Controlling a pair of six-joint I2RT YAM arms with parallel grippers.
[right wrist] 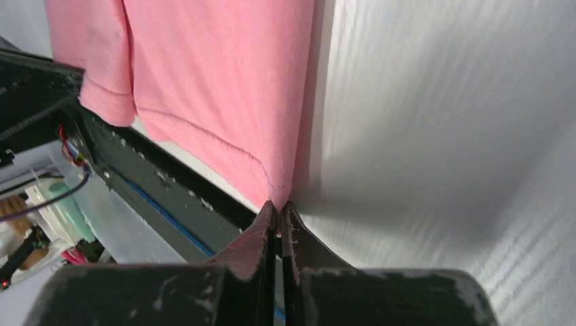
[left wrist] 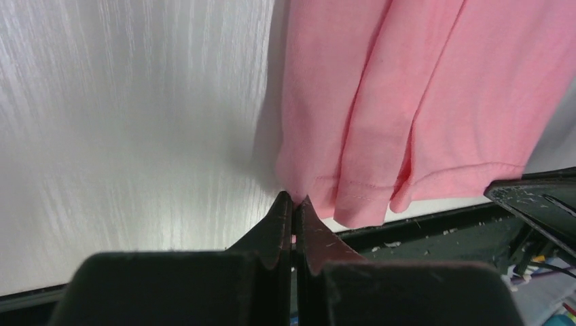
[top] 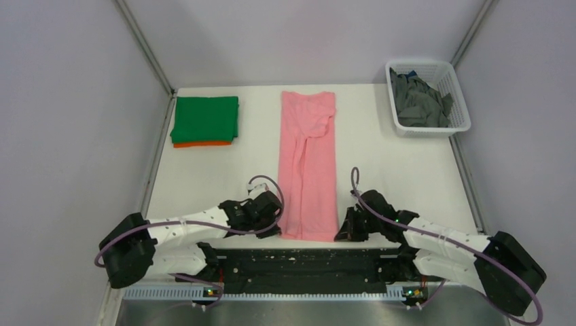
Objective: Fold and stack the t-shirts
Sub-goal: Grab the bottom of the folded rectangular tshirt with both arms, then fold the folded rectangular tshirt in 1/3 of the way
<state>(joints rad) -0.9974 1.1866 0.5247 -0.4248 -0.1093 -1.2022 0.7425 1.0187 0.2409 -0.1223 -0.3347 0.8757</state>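
Note:
The light pink t-shirt [top: 308, 163] lies folded into a long narrow strip down the middle of the table. My left gripper [top: 277, 227] is shut on its near left hem corner [left wrist: 299, 183]. My right gripper [top: 343, 233] is shut on its near right hem corner [right wrist: 275, 187]. Both corners sit low at the table's near edge. A folded green t-shirt [top: 205, 118] lies on a folded orange t-shirt [top: 202, 144] at the far left. Dark grey t-shirts [top: 418, 100] are crumpled in the basket.
A white plastic lattice basket [top: 462, 102] stands at the far right corner. Grey walls enclose the table on three sides. A black rail [top: 306, 261] runs along the near edge between the arm bases.

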